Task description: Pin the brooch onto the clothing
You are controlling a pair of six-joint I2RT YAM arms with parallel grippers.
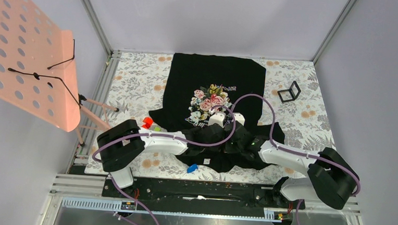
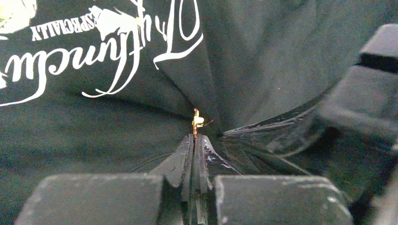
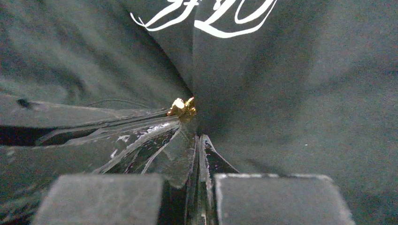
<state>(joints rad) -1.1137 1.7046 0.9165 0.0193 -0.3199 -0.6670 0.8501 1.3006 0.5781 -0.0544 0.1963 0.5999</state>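
Observation:
The clothing (image 1: 217,72) is a black T-shirt with pink roses and white script, spread on the table; it fills both wrist views (image 2: 281,51) (image 3: 305,93). The brooch (image 2: 196,121), a tiny golden pin, sticks out of the tip of my left gripper (image 2: 194,137), which is shut on it, against a raised fold of the shirt. In the right wrist view the brooch (image 3: 182,108) sits at the same fold. My right gripper (image 3: 198,138) is shut on the fold just beside it. In the top view both grippers (image 1: 220,125) (image 1: 235,125) meet just below the rose print.
Red (image 1: 146,122) and green (image 1: 157,128) blocks lie left of the shirt. A small blue piece (image 1: 192,168) lies near the front edge. A black frame stand (image 1: 290,92) is at the right. A pink perforated board (image 1: 28,55) leans at the far left.

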